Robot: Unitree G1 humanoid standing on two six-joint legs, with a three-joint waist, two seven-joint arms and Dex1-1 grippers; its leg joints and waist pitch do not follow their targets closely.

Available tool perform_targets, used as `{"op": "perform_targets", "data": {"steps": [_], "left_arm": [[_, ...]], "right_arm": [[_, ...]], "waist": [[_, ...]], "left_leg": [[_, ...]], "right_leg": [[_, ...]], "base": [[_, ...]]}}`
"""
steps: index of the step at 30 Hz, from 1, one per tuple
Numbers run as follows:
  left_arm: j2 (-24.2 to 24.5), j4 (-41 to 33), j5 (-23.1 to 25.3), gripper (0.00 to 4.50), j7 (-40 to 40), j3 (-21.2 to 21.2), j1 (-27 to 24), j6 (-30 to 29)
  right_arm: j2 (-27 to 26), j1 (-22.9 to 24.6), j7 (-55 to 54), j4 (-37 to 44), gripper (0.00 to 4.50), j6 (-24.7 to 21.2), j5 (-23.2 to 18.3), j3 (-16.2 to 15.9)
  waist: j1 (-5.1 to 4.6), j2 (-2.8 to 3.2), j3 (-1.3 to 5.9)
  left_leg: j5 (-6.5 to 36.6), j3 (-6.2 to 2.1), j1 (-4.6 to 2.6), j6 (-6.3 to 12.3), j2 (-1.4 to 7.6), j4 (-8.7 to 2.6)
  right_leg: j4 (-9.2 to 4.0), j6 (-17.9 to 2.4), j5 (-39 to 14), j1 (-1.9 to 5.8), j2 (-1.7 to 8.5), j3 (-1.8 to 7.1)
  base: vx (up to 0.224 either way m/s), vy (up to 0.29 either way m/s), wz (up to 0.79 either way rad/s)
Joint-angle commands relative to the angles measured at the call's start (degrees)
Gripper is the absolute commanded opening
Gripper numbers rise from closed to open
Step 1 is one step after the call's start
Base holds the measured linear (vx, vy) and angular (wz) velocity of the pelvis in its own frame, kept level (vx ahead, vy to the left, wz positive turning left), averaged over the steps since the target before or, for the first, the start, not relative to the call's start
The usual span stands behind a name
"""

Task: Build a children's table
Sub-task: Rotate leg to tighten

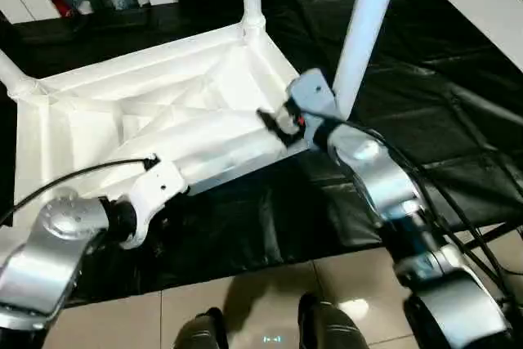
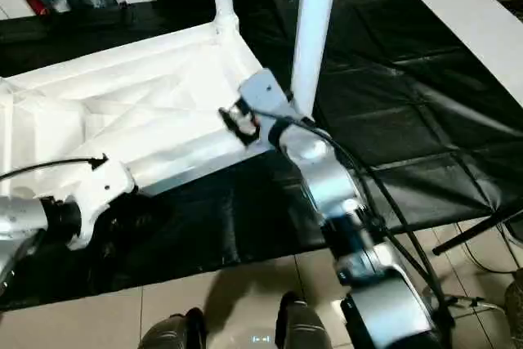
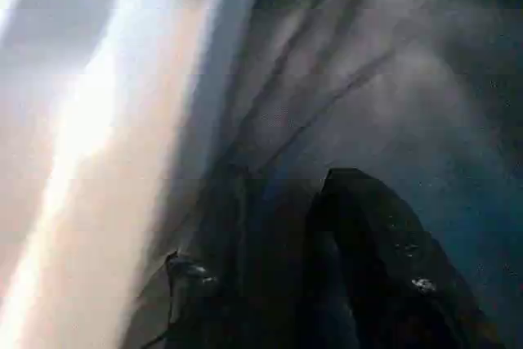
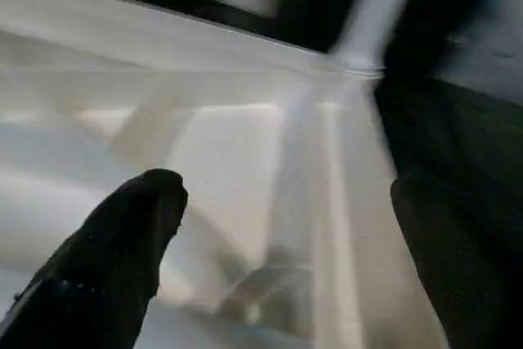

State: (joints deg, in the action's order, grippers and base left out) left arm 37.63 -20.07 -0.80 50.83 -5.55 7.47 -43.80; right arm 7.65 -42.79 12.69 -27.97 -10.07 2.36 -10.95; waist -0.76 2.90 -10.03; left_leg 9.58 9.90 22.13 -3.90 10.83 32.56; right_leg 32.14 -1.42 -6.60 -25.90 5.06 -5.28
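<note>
Your table top point(image 1: 155, 120) lay upside down on the black worktop point(image 1: 425, 145), with legs point(image 1: 368, 14) standing in its corners. Your right gripper point(image 4: 286, 226) was wide open over the ribs, holding nothing; the left gripper point(image 3: 327, 284) I could not tell. A careless sweep could have knocked a leg loose.

White table top point(image 1: 147, 112) smooth glossy plastic; black sheet point(image 1: 409, 136) creased, slightly shiny.
</note>
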Motion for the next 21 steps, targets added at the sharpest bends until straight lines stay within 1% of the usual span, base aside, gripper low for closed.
{"op": "perform_targets", "data": {"steps": [1, 2, 3, 4, 5, 6, 7, 8, 9, 10, 11, 12, 13, 14, 15, 16, 17, 18, 19, 20, 21], "left_arm": [[1.0, 0.7, 1.8, 1.73, -1.7, -0.1, -0.3, 0.1], [1.2, 0.7, 2.0, 1.73, -1.8, -0.2, -0.3, 0.2], [1.8, 0.9, 3.0, 1.73, -2.4, -0.9, -0.5, 0.7], [1.9, 1.3, 3.7, 1.73, -2.9, -1.2, -0.5, 1.2], [1.8, 1.6, 4.1, 1.73, -3.3, -1.3, -0.5, 1.4], [1.7, 1.7, 4.2, 1.73, -4.0, -1.5, -0.4, 1.5], [1.5, 1.9, 4.4, 1.73, -4.5, -1.7, -0.3, 1.6], [0.9, 2.5, 5.1, 1.73, -6.3, -2.2, 0.1, 2.0], [0.8, 2.7, 5.2, 1.73, -6.6, -2.3, 0.2, 2.2], [0.4, 3.2, 5.6, 1.73, -7.3, -2.4, 0.5, 3.0], [-0.4, 3.8, 5.5, 1.73, -8.4, -2.1, 0.8, 3.4], [-0.6, 3.8, 5.4, 1.73, -8.5, -2.1, 0.9, 3.5], [-0.9, 4.0, 5.3, 1.73, -8.9, -1.9, 0.9, 3.5], [-2.0, 4.3, 4.9, 1.73, -10.0, -1.2, 0.7, 5.8], [-2.9, 4.5, 4.4, 1.73, -10.8, -0.5, 0.2, 7.6], [-3.7, 4.4, 3.7, 1.73, -11.1, 0.2, -0.6, 10.3], [-4.2, 4.4, 3.1, 1.73, -11.3, 0.7, -1.1, 12.0], [-6.2, 3.9, 2.0, 1.73, -13.1, 2.7, -2.2, 12.1], [-7.6, 3.6, 1.2, 1.73, -14.6, 4.2, -2.9, 11.8], [-9.7, 3.0, 0.0, 1.73, -16.6, 6.4, -4.1, 11.8], [-9.7, 3.0, 0.0, 1.91, -16.6, 6.4, -4.1, 11.8]], "right_arm": [[1.7, -1.1, -6.5, -4.8, 4.5, 1.9, -0.2, 5.8], [1.8, -1.4, -7.4, -5.7, 4.5, 2.2, -0.5, 6.5], [3.0, -2.5, -10.5, -9.0, 4.5, 3.6, -1.3, 9.4], [4.3, -3.0, -11.8, -10.5, 4.5, 4.5, -1.3, 10.4], [5.4, -3.3, -12.3, -11.4, 4.5, 5.2, -1.2, 11.0], [6.7, -4.1, -13.2, -13.5, 4.5, 6.5, -1.1, 11.8], [7.8, -4.7, -13.9, -15.2, 4.5, 7.4, -1.0, 12.5], [10.4, -5.9, -14.6, -18.7, 4.5, 9.5, -1.1, 13.7], [11.0, -6.0, -14.6, -19.1, 4.5, 9.8, -1.1, 13.8], [12.6, -6.3, -14.5, -20.4, 4.5, 10.6, -1.1, 14.3], [13.9, -6.7, -14.3, -22.0, 4.5, 11.5, -1.4, 14.7], [14.1, -6.8, -14.3, -22.1, 4.5, 11.6, -1.4, 14.7], [14.4, -6.8, -14.4, -22.5, 4.5, 11.8, -1.5, 14.8], [15.6, -6.7, -12.0, -23.2, 4.5, 13.6, -2.1, 15.5], [16.0, -6.5, -9.8, -23.2, 4.5, 14.9, -2.9, 16.1], [16.2, -5.9, -7.2, -22.3, 4.5, 15.5, -3.8, 16.4], [16.2, -5.5, -5.7, -21.7, 4.5, 15.8, -4.4, 16.6], [16.2, -4.4, -2.5, -20.2, 4.5, 15.8, -5.6, 16.5], [16.1, -3.7, -0.3, -19.2, 4.5, 15.9, -6.4, 16.5], [16.0, -2.2, 2.2, -16.9, 4.5, 15.6, -7.5, 16.2], [16.0, -2.2, 2.2, -16.9, 4.5, 15.6, -7.5, 16.2]], "waist": [[-0.41, 0.44, 4.05], [-0.38, 0.57, 4.05], [-0.16, 0.53, 4.18], [-0.08, 0.54, 4.2], [0.23, 0.49, 4.29], [0.45, 0.74, 4.34], [0.57, 0.54, 4.52], [0.69, 0.47, 4.57], [0.93, 0.35, 4.6], [1.02, 0.35, 4.71], [1.22, 0.19, 4.73], [1.24, 0.04, 4.79], [1.28, -0.15, 4.71], [1.19, -0.22, 4.67], [0.84, -0.45, 4.63], [0.75, -0.2, 4.42], [0.34, -0.41, 4.42], [-0.06, -0.58, 4.38], [-0.38, -0.58, 4.42], [-0.69, 0.06, 3.98], [-1.15, -0.32, 4.16]], "left_leg": [[13.0, -0.06, -1.41, 2.51, 1.38, -3.51], [13.2, -0.07, -1.48, 2.41, 1.4, -3.47], [13.8, -0.02, -1.55, 2.39, 1.35, -3.41], [13.9, 0.03, -1.61, 2.38, 1.37, -3.4], [13.6, 0.1, -1.66, 2.53, 1.3, -3.31], [13.3, 0.19, -1.84, 2.52, 1.3, -3.25], [12.8, 0.35, -1.91, 2.84, 1.23, -3.11], [12.3, 0.41, -1.64, 3.26, 1.15, -3.01], [11.7, 0.48, -1.46, 3.78, 1.05, -2.9], [11.2, 0.48, -1.38, 4.1, 1.0, -2.8], [10.5, 0.52, -1.19, 4.66, 0.89, -2.68], [10.3, 0.48, -0.97, 5.01, 0.87, -2.66], [10.2, 0.53, -0.75, 5.37, 0.67, -2.52], [10.3, 0.43, -0.56, 5.62, 0.65, -2.5], [11.3, 0.49, -0.46, 5.92, 0.51, -2.35], [11.8, 0.41, -0.32, 6.03, 0.53, -2.37], [12.5, 0.32, -0.16, 6.43, 0.58, -2.36], [12.6, 0.17, 0.11, 6.76, 0.59, -2.39], [12.7, 0.22, 0.2, 7.01, 0.54, -2.27], [13.5, 0.08, 0.31, 7.28, 0.65, -2.35], [13.9, 0.15, 0.33, 7.47, 0.66, -2.24]], "right_leg": [[-2.96, -11.1, -19.5, 3.53, 2.17, 2.93], [-2.82, -11.4, -18.9, 3.43, 2.08, 2.91], [-2.63, -11.6, -17.7, 3.5, 1.98, 2.84], [-2.59, -11.7, -17.4, 3.43, 2.01, 2.88], [-2.53, -11.8, -16.5, 3.47, 1.91, 2.85], [-2.49, -12.0, -15.9, 3.35, 1.85, 2.89], [-2.35, -12.5, -14.5, 3.32, 1.76, 2.93], [-2.15, -12.9, -13.9, 3.51, 1.78, 2.94], [-2.13, -13.0, -13.5, 3.64, 1.74, 2.91], [-2.05, -13.1, -13.2, 3.73, 1.77, 2.91], [-2.01, -13.1, -12.9, 3.86, 1.72, 2.87], [-1.97, -13.1, -13.0, 4.03, 1.82, 2.82], [-2.08, -12.7, -13.9, 4.14, 1.86, 2.78], [-2.21, -12.4, -15.1, 4.23, 1.97, 2.67], [-2.46, -11.9, -16.6, 4.23, 1.88, 2.55], [-2.53, -11.7, -17.3, 4.22, 2.01, 2.51], [-2.73, -11.3, -18.5, 4.24, 2.01, 2.37], [-2.72, -11.3, -19.1, 4.37, 1.99, 2.21], [-2.63, -11.4, -18.8, 4.47, 1.96, 2.16], [-2.93, -11.3, -19.7, 4.33, 2.0, 2.02], [-3.12, -11.2, -20.3, 4.41, 1.89, 1.9]], "base": [[0.0, 0.0, 0.0], [0.0, 0.0, 0.0], [0.0, 0.0, 0.0], [0.0, 0.0, 0.0], [0.0, 0.0, 0.0], [0.0, 0.0, 0.0], [0.0, 0.0, 0.0], [0.0, 0.0, 0.0], [0.0, 0.0, 0.0], [0.0, 0.0, 0.0], [0.0, 0.0, 0.0], [0.0, 0.0, 0.0], [0.0, 0.0, 0.0], [0.0, 0.0, 0.0], [0.0, 0.0, 0.0], [0.0, 0.0, 0.0], [0.0, 0.0, 0.0], [0.0, 0.0, 0.0], [0.0, 0.0, 0.0], [0.0, 0.0, 0.0], [0.0, 0.0, 0.0]]}}
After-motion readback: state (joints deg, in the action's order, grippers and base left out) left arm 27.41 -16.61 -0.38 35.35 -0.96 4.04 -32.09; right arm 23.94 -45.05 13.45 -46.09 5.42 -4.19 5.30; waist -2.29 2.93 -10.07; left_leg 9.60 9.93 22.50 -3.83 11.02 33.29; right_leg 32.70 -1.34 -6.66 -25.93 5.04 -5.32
